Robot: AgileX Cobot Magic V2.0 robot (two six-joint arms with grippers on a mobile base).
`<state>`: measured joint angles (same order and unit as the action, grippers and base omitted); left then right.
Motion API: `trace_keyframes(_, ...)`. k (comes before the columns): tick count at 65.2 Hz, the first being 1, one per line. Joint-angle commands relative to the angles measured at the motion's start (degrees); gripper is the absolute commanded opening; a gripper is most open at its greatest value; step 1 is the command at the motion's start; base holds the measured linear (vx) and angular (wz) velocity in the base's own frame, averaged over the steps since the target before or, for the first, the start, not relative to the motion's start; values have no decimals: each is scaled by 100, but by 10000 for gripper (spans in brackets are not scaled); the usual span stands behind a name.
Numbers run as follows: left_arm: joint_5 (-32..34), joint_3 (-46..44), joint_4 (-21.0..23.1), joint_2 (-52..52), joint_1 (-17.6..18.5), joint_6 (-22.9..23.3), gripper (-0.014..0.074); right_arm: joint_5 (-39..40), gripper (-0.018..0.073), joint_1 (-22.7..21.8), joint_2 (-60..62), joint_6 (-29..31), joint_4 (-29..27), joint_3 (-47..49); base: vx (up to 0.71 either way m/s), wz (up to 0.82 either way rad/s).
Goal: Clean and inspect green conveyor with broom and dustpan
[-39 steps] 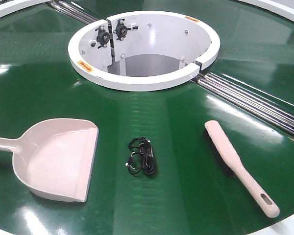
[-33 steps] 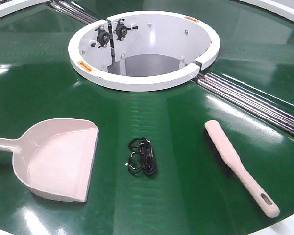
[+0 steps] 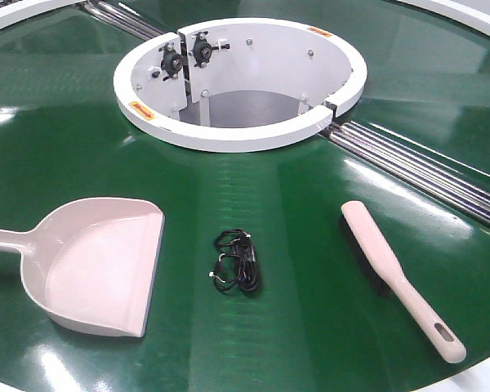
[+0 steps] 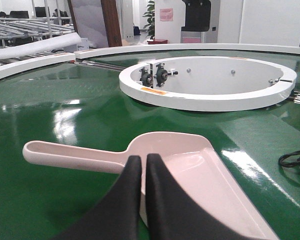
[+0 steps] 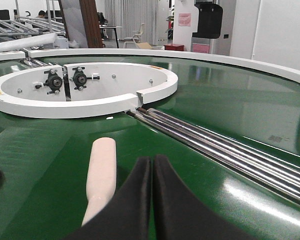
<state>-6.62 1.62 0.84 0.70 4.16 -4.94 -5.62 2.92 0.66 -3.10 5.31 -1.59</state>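
Observation:
The green conveyor [image 3: 278, 204] fills the front view, with its white ring hub [image 3: 237, 82] and silver rails [image 3: 425, 171]. The beige dustpan [image 3: 98, 265] lies at the left, handle to the left. The beige broom [image 3: 396, 273] lies at the right, handle toward the near edge. Neither gripper shows in the front view. My left gripper [image 4: 143, 161] is shut and empty, just short of the dustpan [image 4: 190, 170] where its handle joins the scoop. My right gripper [image 5: 152, 162] is shut and empty, just right of the broom [image 5: 101, 172].
A small black coiled cable [image 3: 235, 261] lies on the belt between dustpan and broom; it also shows at the right edge of the left wrist view [image 4: 295, 160]. The hub opening has black bearing fittings [image 3: 186, 54]. The belt's near edge runs at the bottom right.

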Motion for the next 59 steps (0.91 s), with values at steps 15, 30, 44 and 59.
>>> trace_keyframes(15, 390, 54, 45, 82, 4, 19, -6, 426, -8, 5, 61, 9, 4, -20, 0, 0)
trace_keyframes(30, 390, 54, 45, 82, 4, 19, -6, 420, -8, 5, 61, 9, 4, -20, 0, 0)
trace_keyframes(44, 919, 46, -120, 82, 4, 12, -6, 420, -8, 5, 61, 9, 4, -20, 0, 0)
trace_keyframes(59, 1203, -981, -84, -29, 4, 65, -6, 420, -8, 5, 61, 9, 4, -20, 0, 0)
